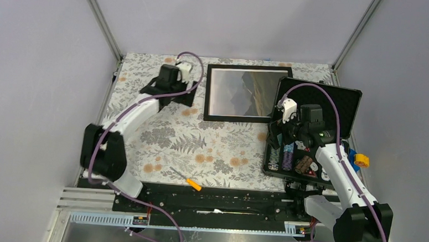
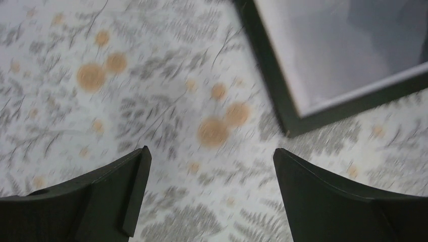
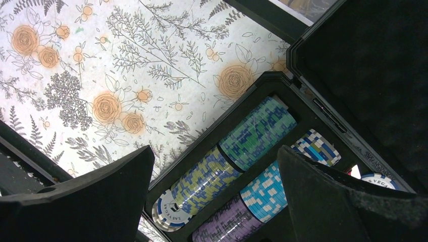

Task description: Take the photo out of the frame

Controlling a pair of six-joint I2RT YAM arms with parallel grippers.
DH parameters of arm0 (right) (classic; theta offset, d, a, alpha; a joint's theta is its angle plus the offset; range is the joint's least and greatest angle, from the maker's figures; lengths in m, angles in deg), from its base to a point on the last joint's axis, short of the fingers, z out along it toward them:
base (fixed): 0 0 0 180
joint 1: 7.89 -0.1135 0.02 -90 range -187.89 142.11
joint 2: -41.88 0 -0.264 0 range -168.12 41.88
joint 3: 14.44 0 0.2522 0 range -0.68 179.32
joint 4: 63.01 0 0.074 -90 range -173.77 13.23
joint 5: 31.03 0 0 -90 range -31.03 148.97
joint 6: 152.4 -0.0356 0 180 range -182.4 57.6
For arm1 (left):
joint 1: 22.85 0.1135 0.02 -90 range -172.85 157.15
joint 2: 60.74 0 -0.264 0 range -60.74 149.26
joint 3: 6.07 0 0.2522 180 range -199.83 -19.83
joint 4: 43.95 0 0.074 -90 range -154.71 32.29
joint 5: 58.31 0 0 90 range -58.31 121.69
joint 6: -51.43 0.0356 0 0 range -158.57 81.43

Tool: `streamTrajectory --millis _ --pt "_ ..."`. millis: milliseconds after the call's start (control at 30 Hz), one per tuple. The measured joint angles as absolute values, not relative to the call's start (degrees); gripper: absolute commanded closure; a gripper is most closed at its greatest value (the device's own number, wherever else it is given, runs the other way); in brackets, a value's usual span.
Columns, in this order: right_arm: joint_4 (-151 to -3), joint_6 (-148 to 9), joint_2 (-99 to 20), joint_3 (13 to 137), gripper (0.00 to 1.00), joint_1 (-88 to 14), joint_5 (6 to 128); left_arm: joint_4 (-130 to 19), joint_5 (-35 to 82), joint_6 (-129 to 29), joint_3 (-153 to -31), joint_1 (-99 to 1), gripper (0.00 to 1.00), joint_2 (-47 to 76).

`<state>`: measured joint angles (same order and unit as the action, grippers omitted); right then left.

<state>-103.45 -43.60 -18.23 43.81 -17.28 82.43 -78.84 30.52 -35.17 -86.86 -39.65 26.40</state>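
Three grey walls (image 1: 38,62) around a flowered tablecloth (image 1: 211,148).
Wide open, empty: left claw (image 2: 211,153) by frame (image 2: 273,70) corner lower left; right claw (image 3: 214,151) above chip case (image 3: 353,65).

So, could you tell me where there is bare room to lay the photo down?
The widest bare patch is mid-table, between the frame, the screwdriver and the chip case. The right side is crowded by that case and the right arm.
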Motion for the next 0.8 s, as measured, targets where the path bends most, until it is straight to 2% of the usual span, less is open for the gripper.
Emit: streamTrajectory --millis 233,567,633,800 --pt "-100.2 -47.3 -14.8 41.9 0.00 -17.3 81.4 -73.2 35.2 -44.2 -99.9 -45.4 0.01 43.8" --pt "-98.0 -48.7 -13.0 40.6 0.00 -17.3 80.4 -71.0 37.6 -52.3 -106.3 -47.2 0.03 57.3" --pt "-98.0 -48.7 -13.0 40.6 0.00 -17.3 80.4 -70.8 38.1 -52.6 -106.8 -47.8 0.09 58.7" --pt "-97.9 -48.4 -13.0 40.6 0.00 -17.3 80.5 -70.5 38.6 -53.4 -107.2 -48.8 0.34 61.1"
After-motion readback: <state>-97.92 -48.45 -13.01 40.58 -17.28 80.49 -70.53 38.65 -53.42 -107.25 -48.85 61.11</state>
